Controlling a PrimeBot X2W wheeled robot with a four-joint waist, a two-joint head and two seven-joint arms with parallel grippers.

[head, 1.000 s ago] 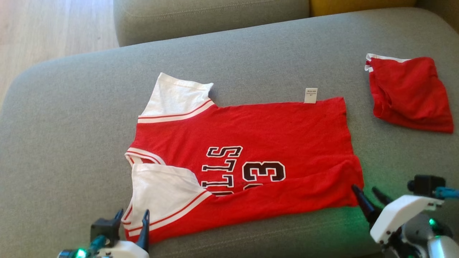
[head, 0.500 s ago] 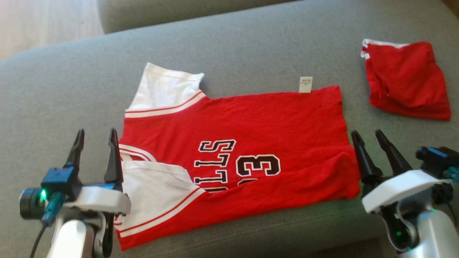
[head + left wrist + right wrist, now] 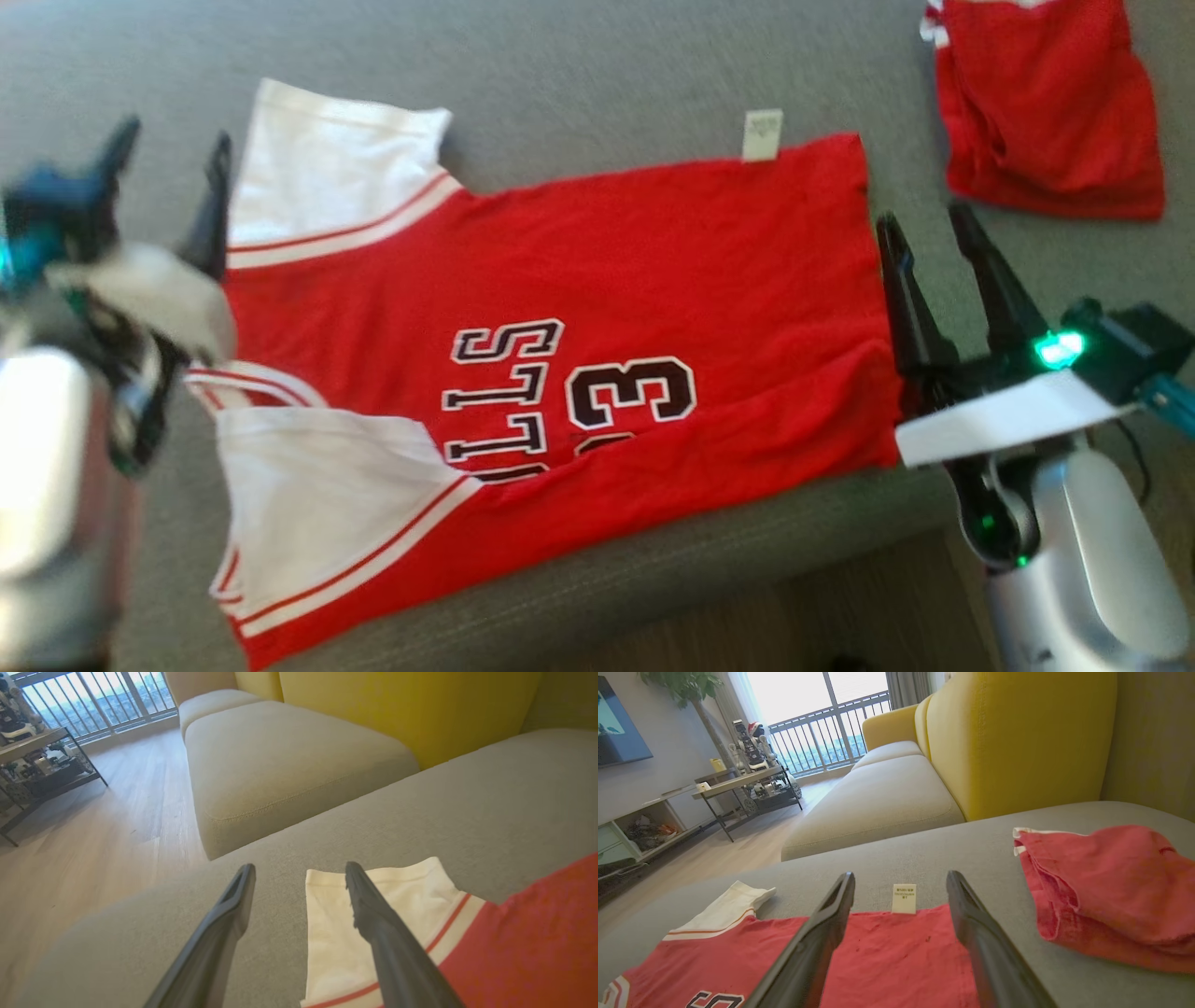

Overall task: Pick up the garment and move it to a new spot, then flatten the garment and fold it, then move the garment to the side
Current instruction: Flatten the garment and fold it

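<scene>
So in the head view I'm seeing the red jersey [image 3: 597, 280] lying spread on the grey couch [image 3: 579, 65]. Its long axis is running side to side across me, sleeves and collar pointing to my left, hem pointing to my right, and the near edge is already lapping up over the lettering. The left gripper [image 3: 174, 140] is hanging just beside the far sleeve [image 3: 327, 177], blurry but clearly spread wide and holding nothing. The right gripper [image 3: 922, 217] is sitting just off the hem edge, also splayed wide and empty, with a second red bundle [image 3: 1046, 103] lying apart beyond it. Switching to the left wrist view, one finger is pointing over bare cushion and the other is crossing the sleeve's outer edge, though I'm not able to tell if it's touching cloth. In the right wrist view the fingers are framing the little white tag [image 3: 904, 898] at the far hem corner, with red fabric lying under and ahead of them. I'm reckoning each arm is covering its own end, left nearer the sleeve, right nearer the tag corner. So the next fold is probably hinging on pinching that far long edge at both ends and bringing it toward me.
</scene>
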